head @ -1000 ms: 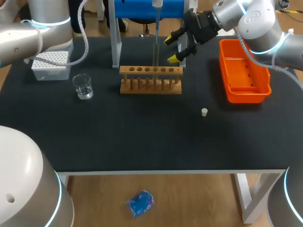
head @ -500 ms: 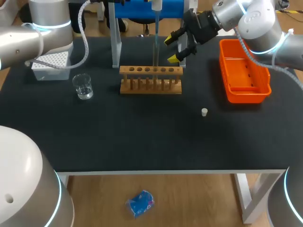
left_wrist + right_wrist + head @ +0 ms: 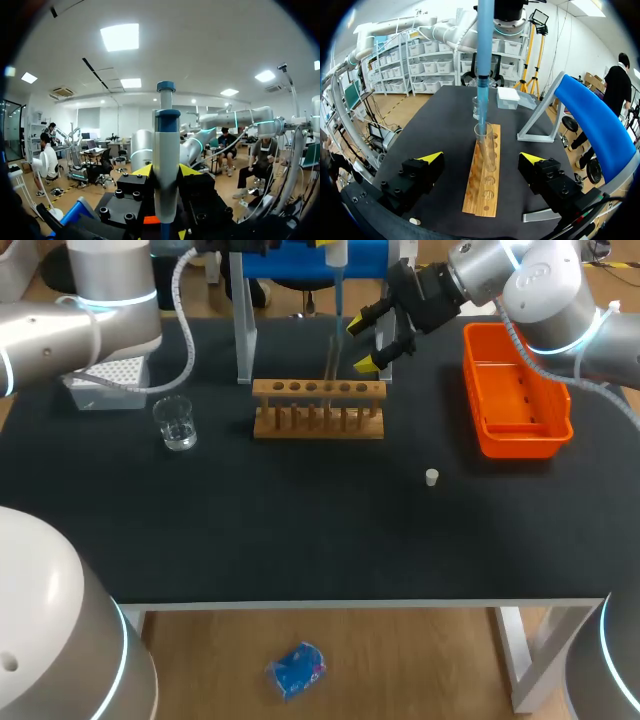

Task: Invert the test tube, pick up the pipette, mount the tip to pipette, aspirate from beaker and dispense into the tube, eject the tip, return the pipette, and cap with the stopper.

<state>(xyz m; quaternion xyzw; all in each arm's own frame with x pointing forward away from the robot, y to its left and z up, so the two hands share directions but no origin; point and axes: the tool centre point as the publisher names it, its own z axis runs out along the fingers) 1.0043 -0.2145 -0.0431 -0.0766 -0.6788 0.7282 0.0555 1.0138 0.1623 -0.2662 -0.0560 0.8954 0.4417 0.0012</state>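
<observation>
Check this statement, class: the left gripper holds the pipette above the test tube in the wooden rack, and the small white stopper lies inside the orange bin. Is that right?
One detail is wrong. The head view shows the stopper lying on the black table, outside the orange bin. The rest stands: the left gripper holds the pipette above the test tube in the wooden rack.
</observation>
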